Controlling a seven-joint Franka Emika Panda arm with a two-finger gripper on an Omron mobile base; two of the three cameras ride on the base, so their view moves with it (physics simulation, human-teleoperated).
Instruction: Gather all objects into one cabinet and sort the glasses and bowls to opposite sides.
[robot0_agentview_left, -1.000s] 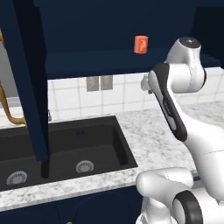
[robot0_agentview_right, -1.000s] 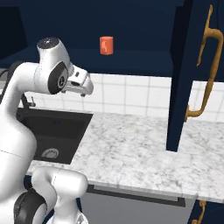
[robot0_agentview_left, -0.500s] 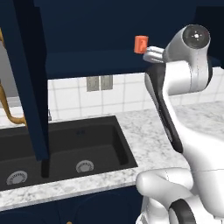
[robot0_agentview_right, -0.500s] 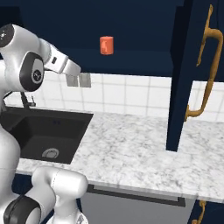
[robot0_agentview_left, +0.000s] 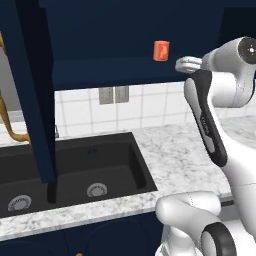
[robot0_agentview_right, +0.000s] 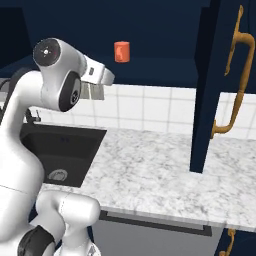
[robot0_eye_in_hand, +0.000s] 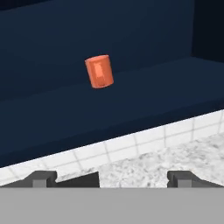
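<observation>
Orange tumbler (robot0_eye_in_hand: 99, 71) upright on the floor of the open navy cabinet (robot0_agentview_left: 115, 70), alone there, above the tiled wall. Gripper (robot0_eye_in_hand: 113, 178) empty, fingers spread wide, raised to about shelf height in front of the cabinet, well short of the tumbler. Cabinet doors (robot0_agentview_right: 215, 85) swung open, brass handle (robot0_agentview_right: 235, 85) facing out. Black sink (robot0_agentview_left: 75, 170) set in the marble counter (robot0_agentview_right: 150, 170) below.

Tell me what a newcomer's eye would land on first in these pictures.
The bright orange tumbler stands out first, alone on the dark shelf of the open navy cabinet above the tiled wall. Next comes the white arm, raised toward that shelf with its pincer open and nothing in it. Below lie the black sink set in the marble counter, and an open cabinet door with a long brass handle at the right.
</observation>
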